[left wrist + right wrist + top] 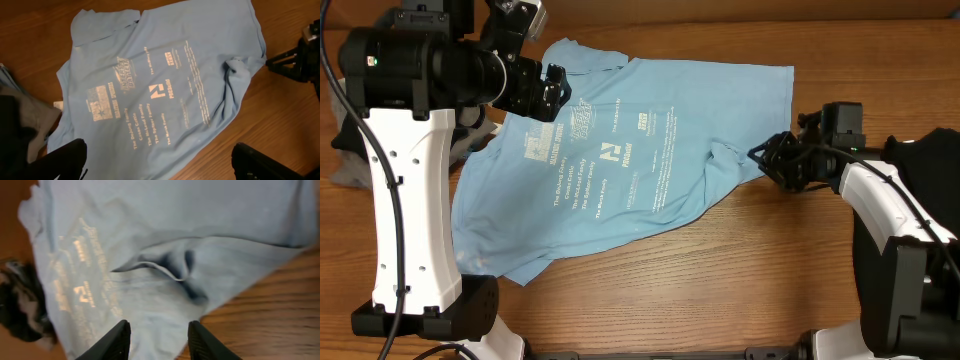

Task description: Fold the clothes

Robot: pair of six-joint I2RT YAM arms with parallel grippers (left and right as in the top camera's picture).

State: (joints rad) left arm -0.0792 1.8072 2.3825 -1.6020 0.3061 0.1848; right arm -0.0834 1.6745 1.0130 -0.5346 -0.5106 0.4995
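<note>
Overhead: shows light blue T-shirt [620, 150] spread print-up on wooden table [740, 270], edge rumpled beside right gripper [760, 155].
Left wrist: shows left gripper [160, 152] spread wide above it, grey and black clothes [25, 120] alongside.
Right wrist: shows fingers [112, 340] parted over a raised fold, pinching nothing.

White "Family" lines on T-shirt [210, 55]

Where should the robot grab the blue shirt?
Probably the rumpled hem corner at the shirt's right edge, coming in low from the right with the right gripper, which sits just beside it with its fingers apart. The cloth there humps up into a ridge that fingers could pinch. The rest lies flat on the table and is harder to catch.
</note>
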